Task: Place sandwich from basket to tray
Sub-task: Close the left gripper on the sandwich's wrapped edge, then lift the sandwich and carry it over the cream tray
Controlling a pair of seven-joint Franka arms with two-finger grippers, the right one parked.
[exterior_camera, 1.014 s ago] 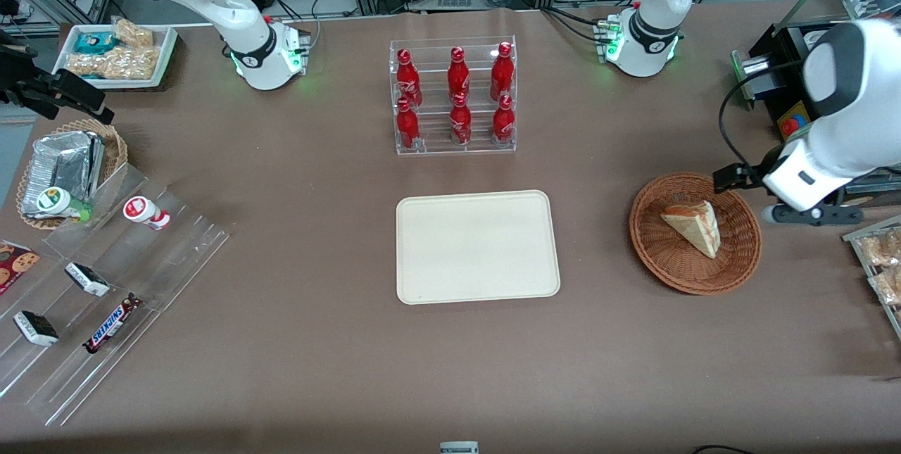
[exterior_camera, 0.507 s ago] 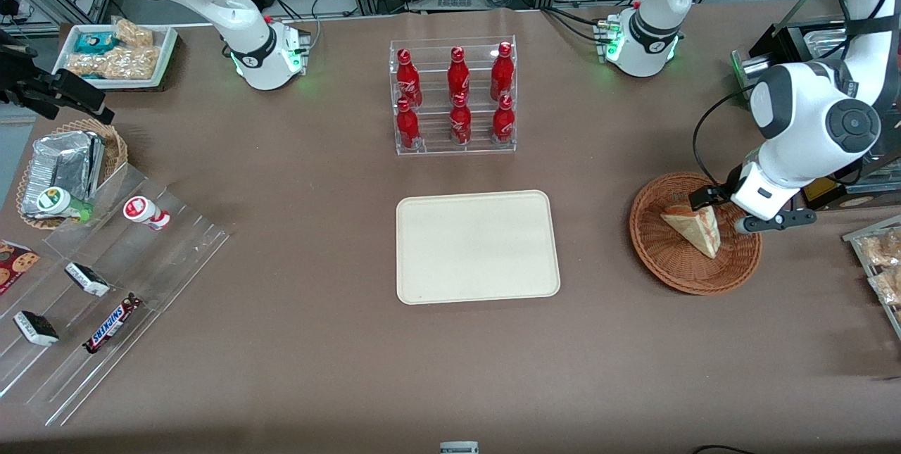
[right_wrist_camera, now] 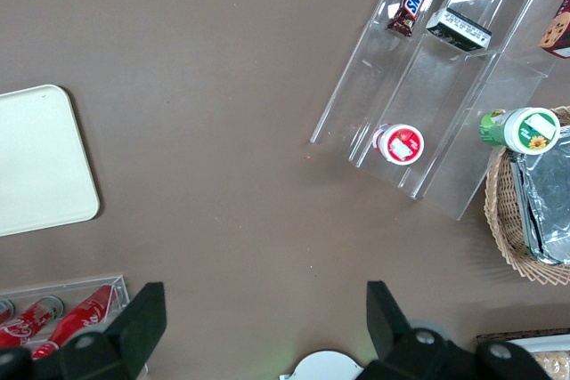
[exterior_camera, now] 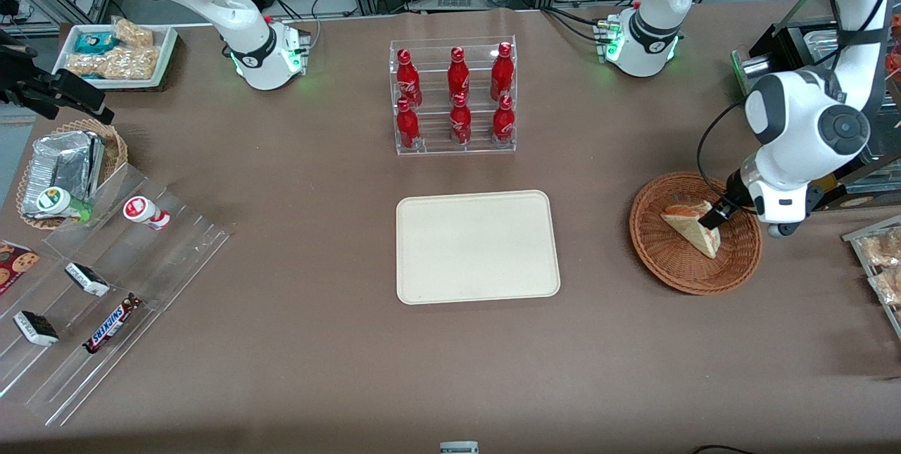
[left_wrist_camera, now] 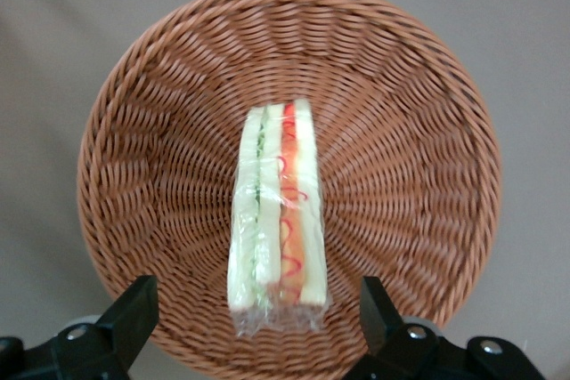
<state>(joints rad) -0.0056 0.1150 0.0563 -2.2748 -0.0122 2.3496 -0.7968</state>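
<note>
Your gripper (left_wrist_camera: 256,327) hangs over the basket (exterior_camera: 695,233), fingers (left_wrist_camera: 134,311) spread wide and holding nothing. The sandwich (left_wrist_camera: 276,215) lies in the basket between them. The tray (exterior_camera: 477,246) sits at the basket's nine o'clock, well apart.

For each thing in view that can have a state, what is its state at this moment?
Wrapped triangular sandwich: lying in the basket, not gripped.
Round reddish-brown wicker basket: holding only the sandwich.
Flat cream-beige rectangular tray: nothing on it.
Left gripper: open, above the basket, one finger on either side of the sandwich.
Six red bottles: upright in a clear rack.
</note>
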